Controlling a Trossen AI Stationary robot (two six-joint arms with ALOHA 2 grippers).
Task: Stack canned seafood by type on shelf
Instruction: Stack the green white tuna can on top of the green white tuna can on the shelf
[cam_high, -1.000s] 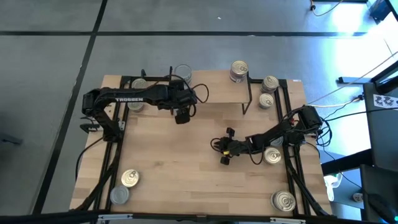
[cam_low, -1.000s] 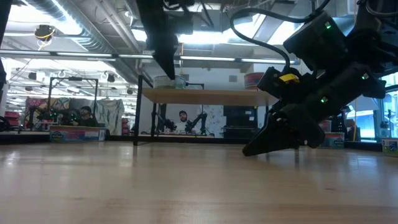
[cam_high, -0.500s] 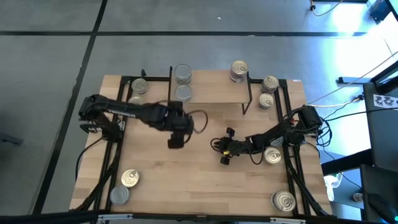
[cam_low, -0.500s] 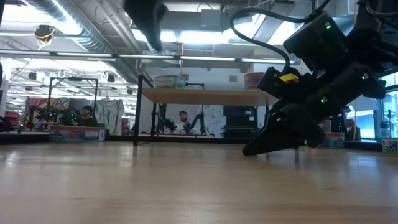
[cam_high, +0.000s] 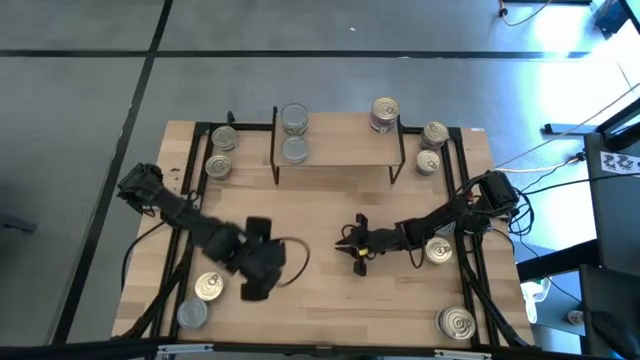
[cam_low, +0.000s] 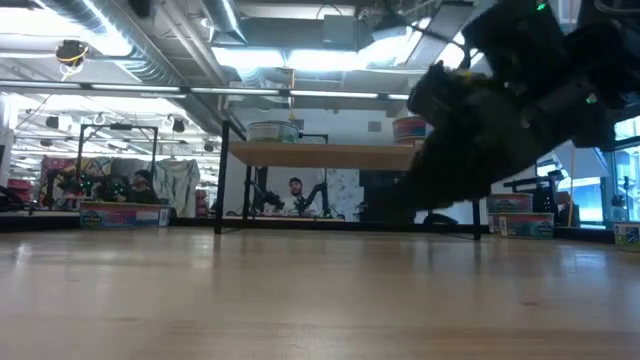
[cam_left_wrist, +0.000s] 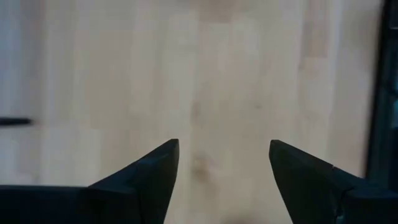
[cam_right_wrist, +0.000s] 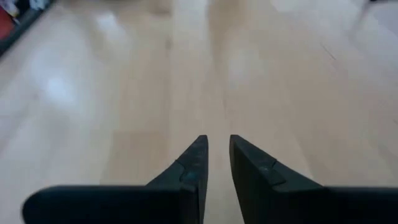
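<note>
Cans sit scattered over the desk (cam_high: 330, 300) and the shelf (cam_high: 340, 150). Going left to right in the high view: two cans lie at the near left corner, one grey-lidded (cam_high: 191, 314) and one gold-lidded (cam_high: 209, 288), touching or nearly so. The left gripper (cam_high: 252, 290) hangs just beside the gold one, over bare wood; its jaws stand wide with nothing between them, as the left wrist view shows (cam_left_wrist: 224, 180). Two more cans (cam_high: 220, 152) rest at the far left, just beside the shelf's left legs. On the shelf's left part are two grey-lidded cans (cam_high: 294, 134), one behind the other; on its right end stands a gold-lidded can (cam_high: 384, 112). The right gripper (cam_high: 352, 243) is low over the middle of the desk, jaws narrow, nearly together, holding nothing (cam_right_wrist: 214, 165). Right of the shelf lie two cans (cam_high: 431, 147); another (cam_high: 437, 251) sits by the right arm, and one (cam_high: 456, 322) at the near right corner.
</note>
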